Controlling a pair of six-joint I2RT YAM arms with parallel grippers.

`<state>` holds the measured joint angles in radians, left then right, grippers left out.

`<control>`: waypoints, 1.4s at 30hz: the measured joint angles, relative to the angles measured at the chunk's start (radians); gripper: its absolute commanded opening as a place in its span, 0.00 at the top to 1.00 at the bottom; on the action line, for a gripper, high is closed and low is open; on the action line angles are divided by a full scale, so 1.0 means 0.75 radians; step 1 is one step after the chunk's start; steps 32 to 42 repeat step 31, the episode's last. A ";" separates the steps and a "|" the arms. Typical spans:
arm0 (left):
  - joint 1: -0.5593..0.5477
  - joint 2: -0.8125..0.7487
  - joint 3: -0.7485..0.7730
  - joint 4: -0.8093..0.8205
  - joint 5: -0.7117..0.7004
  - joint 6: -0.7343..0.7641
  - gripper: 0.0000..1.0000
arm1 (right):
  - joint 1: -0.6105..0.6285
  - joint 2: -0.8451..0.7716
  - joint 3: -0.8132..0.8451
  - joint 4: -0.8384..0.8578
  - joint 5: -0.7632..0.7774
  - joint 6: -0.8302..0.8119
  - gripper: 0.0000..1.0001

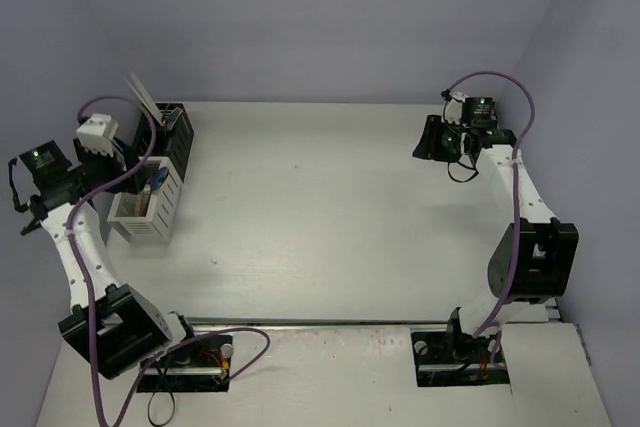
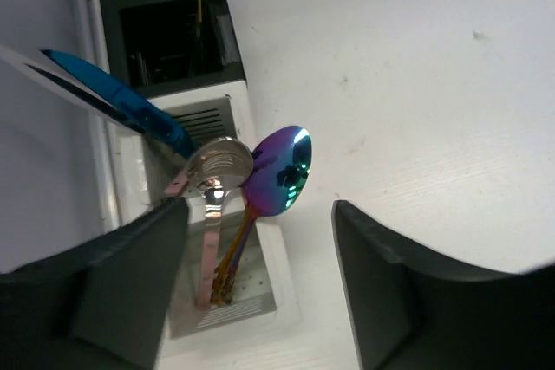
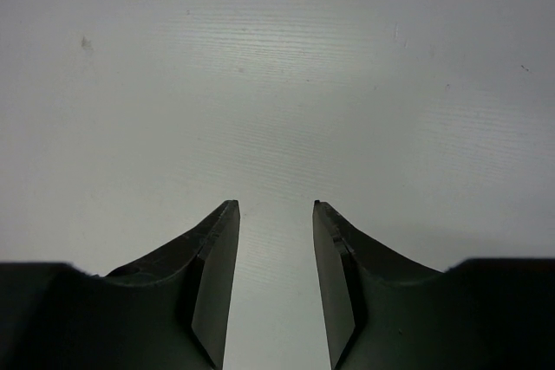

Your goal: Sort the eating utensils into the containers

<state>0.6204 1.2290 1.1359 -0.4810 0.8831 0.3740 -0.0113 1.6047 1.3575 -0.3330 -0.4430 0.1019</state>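
Observation:
My left gripper [image 2: 258,206] hangs open just above the white container [image 2: 260,240], apart from everything in it. In that container stand a rainbow-tinted spoon [image 2: 279,171], a silver spoon [image 2: 221,165] with a pink handle and a blue-handled piece [image 2: 130,106]. The black container [image 1: 180,142] stands right behind the white container [image 1: 140,222], with pale sticks [image 1: 140,97] poking out of it. Far to the right, my right gripper [image 3: 273,205] is open over bare table, with nothing between its fingers.
Both containers stand at the table's [image 1: 330,207] far left, close to the left wall. My right gripper [image 1: 435,139] hovers near the back right corner. The arm bases sit at the near edge.

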 measured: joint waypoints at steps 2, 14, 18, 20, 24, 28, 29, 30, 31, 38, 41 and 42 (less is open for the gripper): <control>-0.051 0.023 0.164 -0.112 -0.037 -0.004 0.24 | 0.000 -0.020 -0.008 0.000 0.001 -0.016 0.55; -0.833 0.144 0.445 -0.467 -0.448 -0.097 0.07 | 0.177 -0.136 -0.005 -0.001 0.173 -0.139 0.08; -0.923 0.237 0.354 -0.487 -0.484 -0.202 0.07 | 0.304 -0.137 -0.004 -0.001 0.287 -0.188 0.02; -0.925 0.262 0.290 -0.473 -0.513 -0.257 0.07 | 0.350 -0.142 -0.005 -0.001 0.330 -0.208 0.01; -0.925 0.240 0.163 -0.429 -0.569 -0.338 0.07 | 0.377 -0.164 -0.015 0.000 0.404 -0.237 0.00; -0.925 0.180 0.103 -0.401 -0.616 -0.384 0.07 | 0.372 -0.193 -0.063 0.004 0.462 -0.250 0.00; -0.925 0.171 0.103 -0.393 -0.630 -0.391 0.07 | 0.371 -0.197 -0.077 0.005 0.473 -0.253 0.00; -0.925 0.164 0.103 -0.380 -0.642 -0.399 0.07 | 0.371 -0.200 -0.089 0.005 0.481 -0.256 0.00; -0.925 0.157 0.103 -0.369 -0.653 -0.405 0.07 | 0.371 -0.200 -0.098 0.005 0.487 -0.258 0.00; -0.925 0.157 0.103 -0.369 -0.653 -0.405 0.07 | 0.371 -0.200 -0.098 0.005 0.487 -0.258 0.00; -0.925 0.157 0.103 -0.369 -0.653 -0.405 0.07 | 0.371 -0.200 -0.098 0.005 0.487 -0.258 0.00; -0.925 0.157 0.103 -0.369 -0.653 -0.405 0.07 | 0.371 -0.200 -0.098 0.005 0.487 -0.258 0.00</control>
